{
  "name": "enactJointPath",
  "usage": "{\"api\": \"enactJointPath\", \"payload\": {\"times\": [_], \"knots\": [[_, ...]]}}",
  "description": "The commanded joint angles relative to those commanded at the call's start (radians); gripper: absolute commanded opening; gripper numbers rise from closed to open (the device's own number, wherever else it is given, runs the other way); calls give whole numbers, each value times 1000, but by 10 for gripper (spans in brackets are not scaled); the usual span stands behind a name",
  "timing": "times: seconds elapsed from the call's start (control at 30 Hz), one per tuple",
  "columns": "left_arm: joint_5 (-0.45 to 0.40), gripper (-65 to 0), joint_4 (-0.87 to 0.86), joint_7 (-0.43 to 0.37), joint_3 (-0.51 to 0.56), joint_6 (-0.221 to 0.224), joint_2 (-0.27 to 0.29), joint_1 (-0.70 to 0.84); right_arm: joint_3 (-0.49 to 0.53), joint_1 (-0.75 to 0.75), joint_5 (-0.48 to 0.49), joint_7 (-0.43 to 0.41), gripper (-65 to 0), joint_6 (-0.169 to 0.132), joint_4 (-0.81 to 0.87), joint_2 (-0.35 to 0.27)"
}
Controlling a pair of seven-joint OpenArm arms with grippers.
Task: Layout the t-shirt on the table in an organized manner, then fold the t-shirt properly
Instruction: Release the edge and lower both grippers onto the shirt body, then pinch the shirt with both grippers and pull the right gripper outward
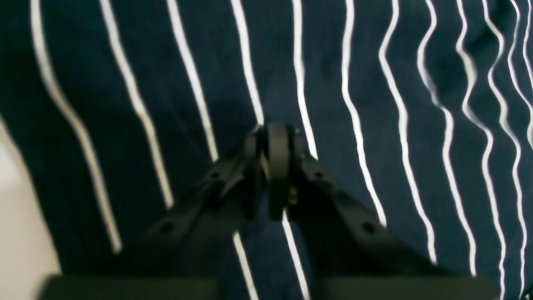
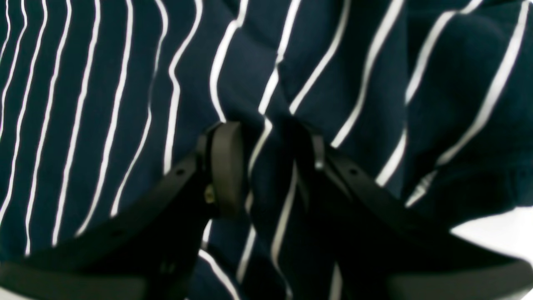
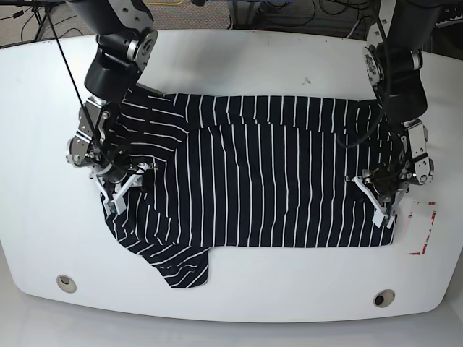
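The dark navy t-shirt (image 3: 253, 181) with thin white stripes lies spread across the white table (image 3: 253, 65), one sleeve reaching toward the front edge. My right gripper (image 3: 130, 184) is over the sleeve side at the base view's left. In the right wrist view its fingers (image 2: 227, 166) bracket a bunched fold of the t-shirt (image 2: 266, 137) with wrinkles running into it. My left gripper (image 3: 376, 196) is at the hem end on the right. The left wrist view shows it (image 1: 277, 137) shut, tips together on flat striped cloth (image 1: 374, 104); whether fabric is pinched is unclear.
Two round metal grommets (image 3: 66, 283) (image 3: 383, 298) sit near the table's front edge. A red-and-white tape mark (image 3: 427, 231) lies just right of the hem. Bare table shows at the left wrist view's lower left (image 1: 16, 208) and the right wrist view's lower right (image 2: 499, 229).
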State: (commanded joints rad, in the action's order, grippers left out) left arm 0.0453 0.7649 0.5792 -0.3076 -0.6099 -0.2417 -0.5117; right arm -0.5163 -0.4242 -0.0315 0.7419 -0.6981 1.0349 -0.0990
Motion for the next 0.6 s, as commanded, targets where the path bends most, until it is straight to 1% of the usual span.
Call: {"api": "enactJointPath", "payload": {"times": [0.03, 0.07, 0.1, 0.17, 0.2, 0.3, 0.37, 0.43, 0.6], "knots": [[0, -489, 0, 0, 0, -2, 0, -5, 0, -5, 0, 2, -392, 0, 0, 0], [3, -464, 0, 0, 0, -6, 0, -15, 0, -18, 0, 3, -350, 0, 5, 3], [6, -450, 0, 2, 0, -8, 0, -23, 0, -26, 0, 8, -323, 0, 17, 5], [6, -436, 2, 8, 0, -8, 0, -35, 0, -29, 0, 18, -273, 0, 49, 6], [8, -428, 2, 17, 0, -9, 0, -44, 0, -31, 2, 37, -239, 0, 81, 6], [9, -421, 29, 44, -5, -9, 0, -61, 0, -25, 8, 109, -181, 0, 184, 21], [12, -421, 69, 69, -5, -9, 2, -60, 0, -18, 2, 163, -162, 0, 267, 35], [34, -421, 117, 95, -5, -9, 2, -60, 0, 6, 2, 216, -160, 0, 347, 44], [132, -421, 252, 201, -6, -9, 0, -17, 0, 104, 3, 359, -160, 0, 605, 64]]}}
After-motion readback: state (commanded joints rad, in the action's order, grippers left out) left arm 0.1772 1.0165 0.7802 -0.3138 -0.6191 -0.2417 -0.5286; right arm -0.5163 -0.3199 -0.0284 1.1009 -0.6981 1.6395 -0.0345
